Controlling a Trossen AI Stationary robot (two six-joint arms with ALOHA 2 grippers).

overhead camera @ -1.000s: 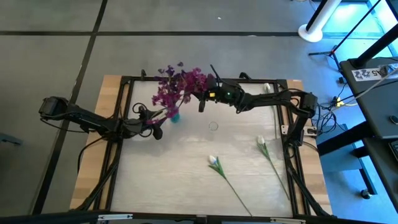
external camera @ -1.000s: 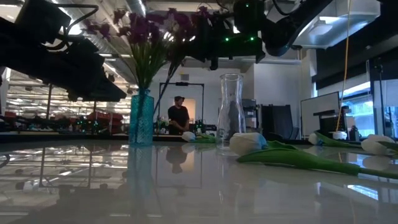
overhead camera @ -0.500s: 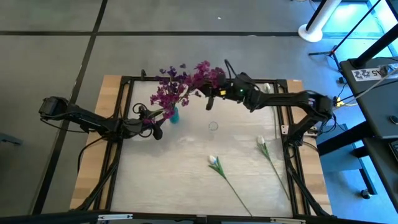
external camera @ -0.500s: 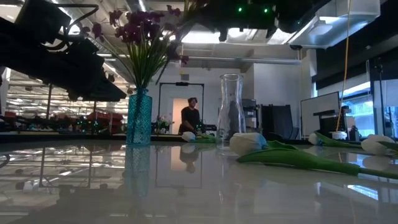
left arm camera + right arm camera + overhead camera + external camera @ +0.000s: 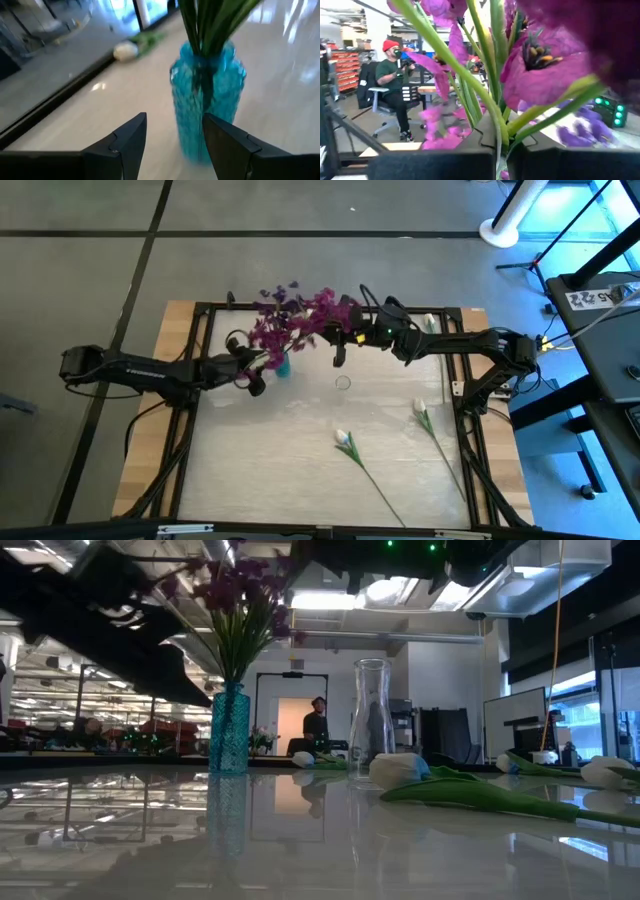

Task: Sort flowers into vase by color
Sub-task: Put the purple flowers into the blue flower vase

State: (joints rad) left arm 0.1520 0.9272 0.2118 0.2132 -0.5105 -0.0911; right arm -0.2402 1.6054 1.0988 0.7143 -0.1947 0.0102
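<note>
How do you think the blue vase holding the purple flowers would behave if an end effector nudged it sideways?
The blue vase looks tall and narrow with a small base, so it would probably tip rather than slide. The purple flowers spread wide above it, likely making it top-heavy. The table appears glossy, so a low push might make it skid. It also looks like textured glass, possibly fragile.

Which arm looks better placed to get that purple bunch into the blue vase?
Likely the right: its right gripper is shut on the purple flowers, high beside the blue vase. The left gripper only stands open close by that vase, holding nothing.
</note>
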